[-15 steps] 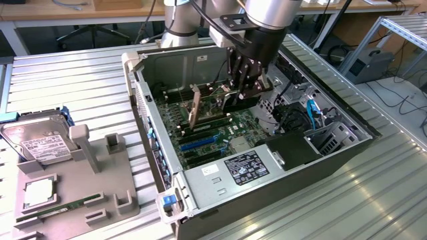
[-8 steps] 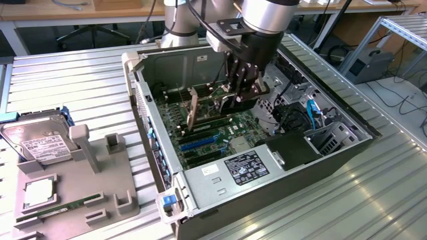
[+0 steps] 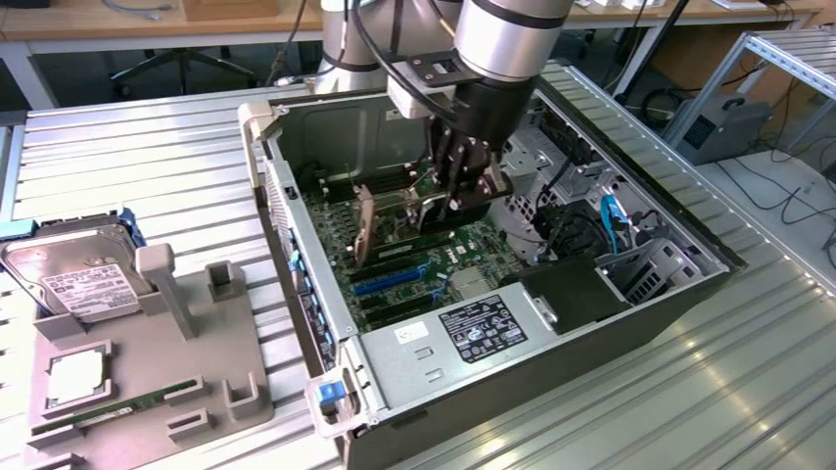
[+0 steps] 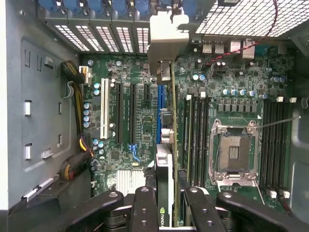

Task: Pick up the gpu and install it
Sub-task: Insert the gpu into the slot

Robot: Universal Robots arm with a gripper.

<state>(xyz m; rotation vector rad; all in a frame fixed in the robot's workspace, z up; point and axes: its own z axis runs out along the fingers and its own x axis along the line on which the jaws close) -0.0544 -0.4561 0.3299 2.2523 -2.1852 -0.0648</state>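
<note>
The arm (image 3: 503, 39) reaches almost straight down from the top of the exterior view, its wrist plunged into the open computer case (image 3: 627, 323). The gripper (image 3: 464, 196) points down at the motherboard (image 3: 438, 269), well inside the walls. Its 2 finger sets (image 4: 145, 208) are drawn in on either side of the gpu (image 3: 407, 213), pinching the card by its top edge, with just the card's thickness between them. The gpu stands on edge, upright. In the wrist view it runs alongside the blue slot (image 4: 159, 111), with its silvery bracket (image 4: 164, 43) at the case's rear openings. I can't tell whether it's seated. At the exterior view's left, a hard drive (image 3: 78, 279) leans in a grey fixture (image 3: 196, 372).
</note>
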